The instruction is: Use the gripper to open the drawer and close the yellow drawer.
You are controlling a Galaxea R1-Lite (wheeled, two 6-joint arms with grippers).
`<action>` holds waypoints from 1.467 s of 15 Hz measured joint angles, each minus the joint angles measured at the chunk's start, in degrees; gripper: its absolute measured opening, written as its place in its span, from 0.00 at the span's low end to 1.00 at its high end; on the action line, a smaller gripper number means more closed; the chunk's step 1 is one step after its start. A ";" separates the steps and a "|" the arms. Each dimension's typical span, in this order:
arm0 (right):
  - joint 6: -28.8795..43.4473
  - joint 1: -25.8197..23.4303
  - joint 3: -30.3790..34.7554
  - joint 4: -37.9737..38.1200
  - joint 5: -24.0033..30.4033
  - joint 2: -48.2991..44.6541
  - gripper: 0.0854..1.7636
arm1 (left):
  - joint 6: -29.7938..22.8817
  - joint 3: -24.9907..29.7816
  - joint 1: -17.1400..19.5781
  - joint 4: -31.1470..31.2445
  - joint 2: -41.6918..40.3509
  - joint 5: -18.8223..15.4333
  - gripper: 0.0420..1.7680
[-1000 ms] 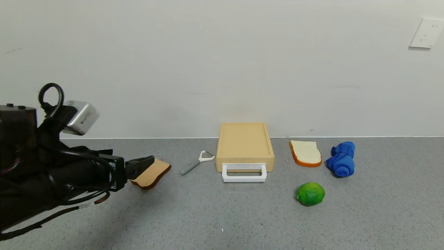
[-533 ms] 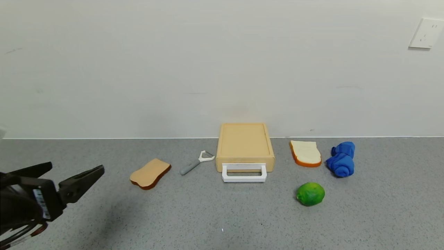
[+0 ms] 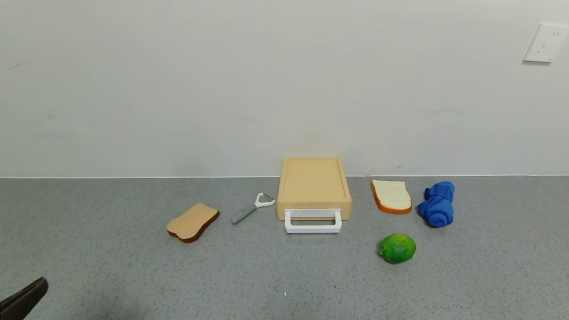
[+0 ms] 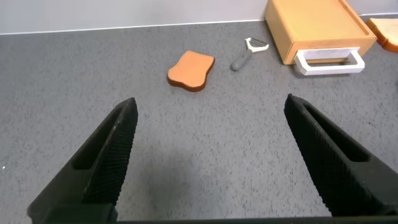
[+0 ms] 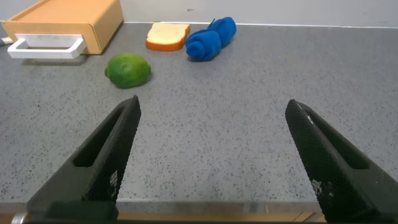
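The pale yellow-tan drawer (image 3: 314, 184) sits against the back wall at the middle, its tray pushed in and its white loop handle (image 3: 313, 222) facing front. It also shows in the left wrist view (image 4: 314, 28) and the right wrist view (image 5: 68, 25). My left gripper (image 4: 211, 155) is open and empty, high at the front left over bare counter; only one fingertip (image 3: 24, 298) shows in the head view. My right gripper (image 5: 214, 158) is open and empty near the counter's front edge, out of the head view.
A tan bread slice (image 3: 192, 222) and a peeler (image 3: 251, 208) lie left of the drawer. A white bread slice (image 3: 391, 196), a blue cloth (image 3: 438, 203) and a green lime (image 3: 397, 248) lie to its right. The grey counter (image 3: 284, 275) ends at the wall.
My left arm has drawn back from beside the tan bread slice to the front left corner, almost out of the head view. The drawer and the other objects have not moved.
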 joint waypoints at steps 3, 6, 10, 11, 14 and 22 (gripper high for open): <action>0.00 0.00 0.00 0.00 -0.02 0.00 0.97 | 2.08 -0.87 -0.09 7.12 -8.02 0.11 0.96; -0.02 0.00 0.00 0.00 -0.02 0.00 0.97 | 2.45 -3.43 0.44 13.41 -14.35 0.99 0.96; 0.00 0.00 0.00 -0.02 -0.02 0.00 0.97 | 2.45 -9.40 1.34 19.36 -17.55 9.29 0.97; 0.00 0.00 0.00 0.00 -0.02 0.00 0.97 | 2.58 -10.31 2.32 19.49 -17.77 9.46 0.97; 0.00 0.00 0.00 0.00 -0.02 0.00 0.97 | 2.89 -12.11 5.67 19.60 -18.05 9.01 0.97; 0.00 0.00 0.00 0.00 -0.02 0.00 0.97 | 3.77 -7.78 10.78 21.67 -25.88 2.51 0.97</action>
